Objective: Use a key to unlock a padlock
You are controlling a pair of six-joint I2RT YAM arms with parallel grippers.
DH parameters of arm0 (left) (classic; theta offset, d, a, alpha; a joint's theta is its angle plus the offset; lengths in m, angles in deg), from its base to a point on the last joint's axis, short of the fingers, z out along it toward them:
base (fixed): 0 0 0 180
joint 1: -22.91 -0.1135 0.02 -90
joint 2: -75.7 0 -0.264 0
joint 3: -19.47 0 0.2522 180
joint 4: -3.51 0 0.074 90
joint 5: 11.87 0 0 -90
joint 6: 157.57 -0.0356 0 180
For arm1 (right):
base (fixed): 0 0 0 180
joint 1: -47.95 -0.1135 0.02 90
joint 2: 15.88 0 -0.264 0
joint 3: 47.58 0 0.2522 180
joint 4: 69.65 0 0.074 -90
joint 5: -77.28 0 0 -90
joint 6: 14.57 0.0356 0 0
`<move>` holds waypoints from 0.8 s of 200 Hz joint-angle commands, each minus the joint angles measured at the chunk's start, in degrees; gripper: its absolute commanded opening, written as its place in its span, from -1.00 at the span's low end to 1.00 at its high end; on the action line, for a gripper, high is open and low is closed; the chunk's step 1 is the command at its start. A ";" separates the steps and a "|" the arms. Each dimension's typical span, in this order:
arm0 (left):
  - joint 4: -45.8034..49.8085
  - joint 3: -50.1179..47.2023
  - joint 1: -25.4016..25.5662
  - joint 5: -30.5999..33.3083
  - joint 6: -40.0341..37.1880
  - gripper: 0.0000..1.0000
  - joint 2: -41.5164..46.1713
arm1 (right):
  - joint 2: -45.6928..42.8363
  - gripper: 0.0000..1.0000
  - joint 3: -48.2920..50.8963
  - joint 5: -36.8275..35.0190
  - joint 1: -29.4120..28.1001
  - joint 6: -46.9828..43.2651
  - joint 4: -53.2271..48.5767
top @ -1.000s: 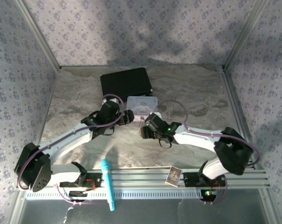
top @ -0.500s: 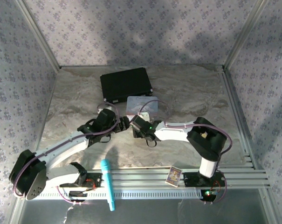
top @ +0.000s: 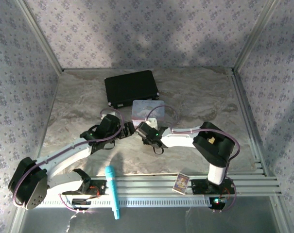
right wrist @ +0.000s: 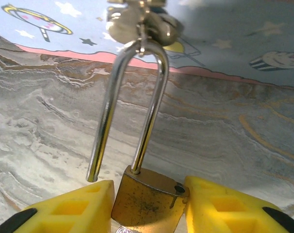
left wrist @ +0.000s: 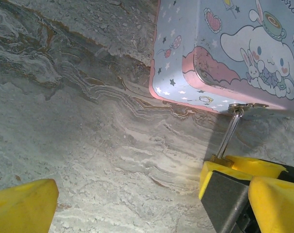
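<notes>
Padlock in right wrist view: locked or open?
Open. On the padlock, one shackle leg sits in the brass body; the other ends free beside it, outside its hole.

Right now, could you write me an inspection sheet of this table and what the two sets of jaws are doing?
Surface: marbled grey tabletop.
Job's things: padlock hooked by its shackle through the hasp of the pastel tin; one shackle leg ends free beside the body. Silvery sliver beneath, perhaps the key; cannot tell.
Clutter: black case, teal pen, small card box.
Grippers: left gripper, jaws wide open, holding nothing; right gripper, jaws against both sides of the padlock.
Cables: purple cables run along both arms.
Surroundings: patterned walls, metal frame.
</notes>
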 commanded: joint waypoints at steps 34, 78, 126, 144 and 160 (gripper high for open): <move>1.84 4.61 1.84 3.30 -5.70 1.00 -1.80 | -5.82 -0.33 7.66 0.79 2.41 -0.88 1.95; 9.56 17.38 9.16 15.56 -26.57 1.00 -10.05 | -11.88 -0.38 15.75 8.42 6.88 -4.29 10.32; 7.01 27.19 10.45 14.78 -50.56 0.74 -25.16 | -13.22 -0.40 20.85 16.31 10.74 -4.92 19.79; 8.20 30.72 10.46 16.05 -55.14 0.68 -29.73 | -13.22 -0.41 21.60 16.53 11.51 -4.27 20.38; 8.37 32.18 10.56 15.83 -57.98 0.65 -31.86 | -13.27 -0.44 22.21 16.74 12.00 -3.39 20.98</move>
